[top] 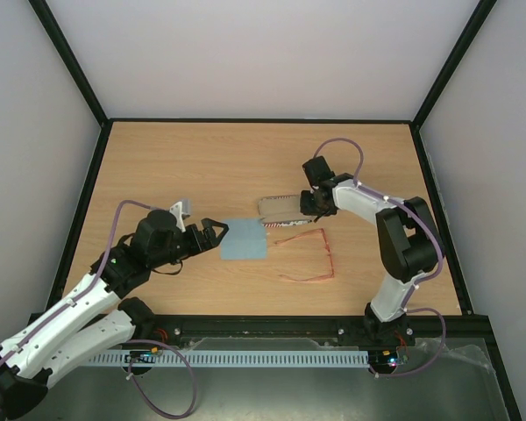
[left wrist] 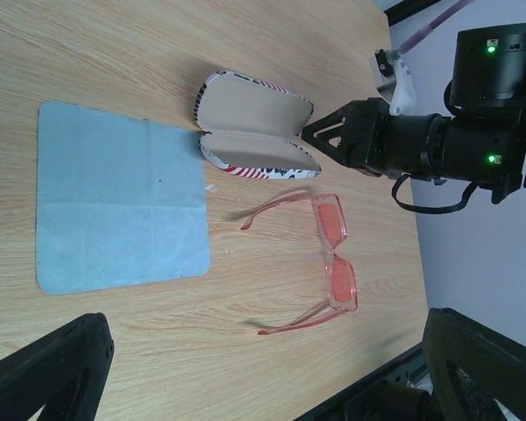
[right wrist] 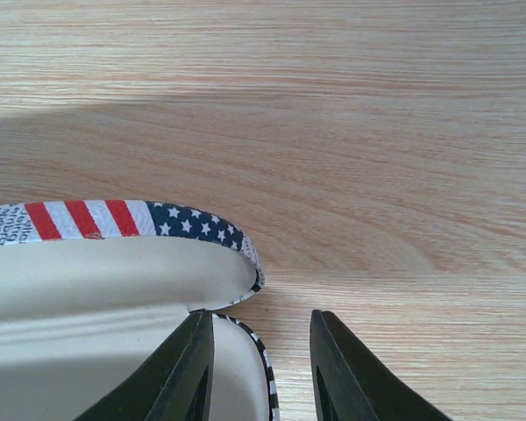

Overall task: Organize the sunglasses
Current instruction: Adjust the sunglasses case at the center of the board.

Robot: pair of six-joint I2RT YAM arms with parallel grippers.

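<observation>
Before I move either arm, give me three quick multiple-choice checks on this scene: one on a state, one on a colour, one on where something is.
1. How is the case? A) shut B) lying open C) shut, standing on end
2. What colour is the cloth? A) red B) light blue C) black
3. Where do the sunglasses lie? A) in the case B) on the cloth C) on the bare table

B, both pale linings show.
B, it is a plain light blue square.
C, the frame rests on wood beside the case.
</observation>
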